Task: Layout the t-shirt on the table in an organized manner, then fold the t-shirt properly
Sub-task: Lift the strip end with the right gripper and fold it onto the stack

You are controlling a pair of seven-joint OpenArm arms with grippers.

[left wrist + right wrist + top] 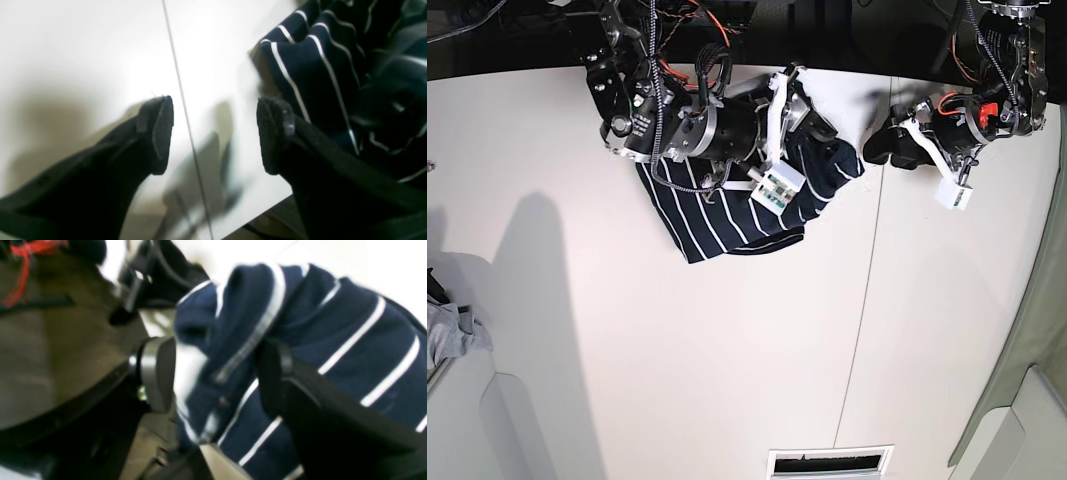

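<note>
- T-shirt (727, 205), dark navy with thin white stripes, bunched in a heap near the far edge of the worktop (727, 360), under and beside the right arm; not yet laid out, so still at the spreading stage by the look of it.
- Right claw (215, 373) spread wide, a fold of striped cloth lying in the gap and against the right-hand finger (277, 373); no pinch on it as seen, though the right wrist view is blurred.
- Left claw (215, 133) spread and empty, low over bare worktop astride the thin dark seam (180, 83), striped cloth just beside its right-hand finger (273, 133) and not between the two.
- To do this step well: best to take two separated edge points, such as shoulders or hem corners, one per claw, then draw them apart and toward the near side so the cloth slides flat; a bite into the middle of the heap likely to gather several layers.
- Collar, sleeves and hem not told apart in the crumple; a lift and shake possibly needed first.
- Edges: heap close to the far rim, where cables and arm bases crowd; worktop edge visible in the left wrist view, so cloth dragged that way at risk of hanging off.
- Open room: broad bare worktop toward the near side and centre, ample for full layout; small grey cloth (452, 330) at the edge, well apart; vent (830, 462) at the near rim.
</note>
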